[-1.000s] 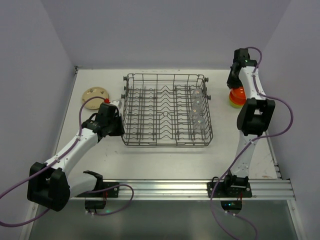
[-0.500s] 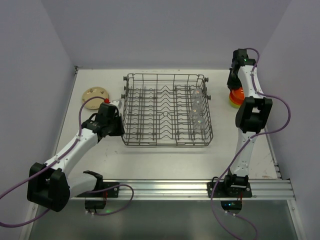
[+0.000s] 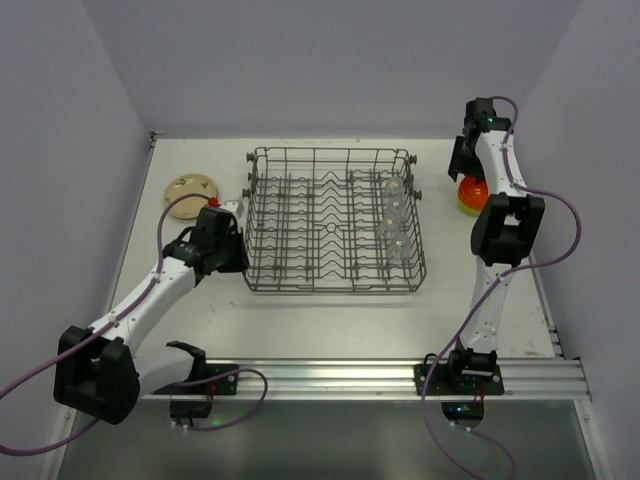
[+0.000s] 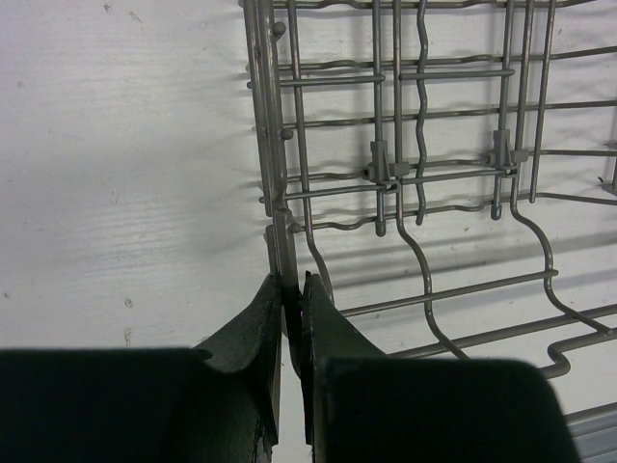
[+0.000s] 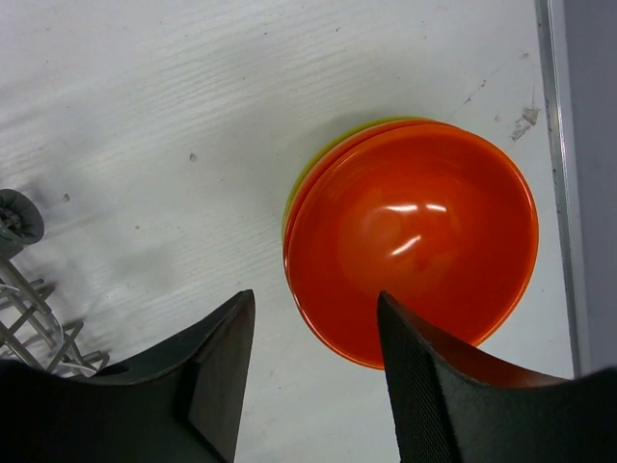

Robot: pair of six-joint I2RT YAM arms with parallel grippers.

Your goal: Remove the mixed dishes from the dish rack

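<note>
Below the right pincer (image 5: 313, 323): stacked bowls (image 5: 415, 236), orange over yellow-green, on the table; jaws apart, holding nothing.
At the left pincer (image 4: 292, 289): jaws clamped on an edge wire of the dish rack (image 3: 330, 215).
Across the rack from the left pincer: clear glasses (image 3: 393, 215), a row among the tines.
Handling, likely: glasses light, slick, breakable; pinch one wall at the rim.
Beyond the left pincer: patterned tan plates (image 3: 188, 188), on the table.

Left arm (image 3: 150, 295): reaches forward low from base, elbow bent, wrist angled toward centre. Left gripper (image 4: 291, 289): fingers nearly together, pinching edge wire of dish rack (image 4: 378, 157). Right arm (image 3: 500, 230): stretched far forward, elbow raised, wrist pointing down. Right gripper (image 5: 316, 301): fingers spread apart, holding nothing.
</note>
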